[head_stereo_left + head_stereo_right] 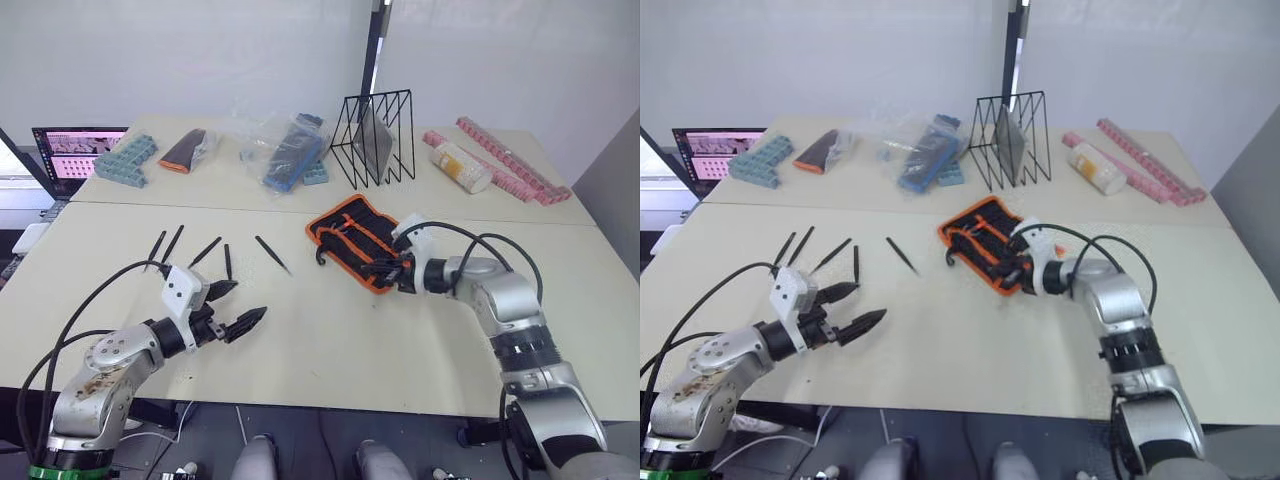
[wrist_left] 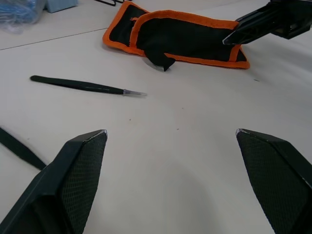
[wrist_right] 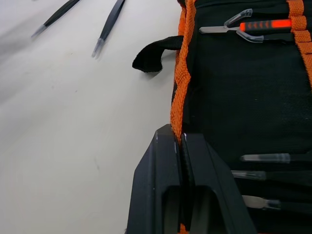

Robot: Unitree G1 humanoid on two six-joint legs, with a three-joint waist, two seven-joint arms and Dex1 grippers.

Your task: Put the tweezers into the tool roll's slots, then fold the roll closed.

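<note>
We are barely started: five tweezers (image 1: 271, 254) lie loose on the surface (image 1: 330, 340) left of the open tool roll (image 1: 356, 237), our right hand (image 1: 385, 271) clamped on its orange edge, left hand (image 1: 233, 306) spread apart, empty.

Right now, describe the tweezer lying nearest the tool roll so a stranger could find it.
On the near beige table, look left of the orange-edged tool roll. The tweezer lies alone between the roll and four others, closest to the roll's black strap.
</note>
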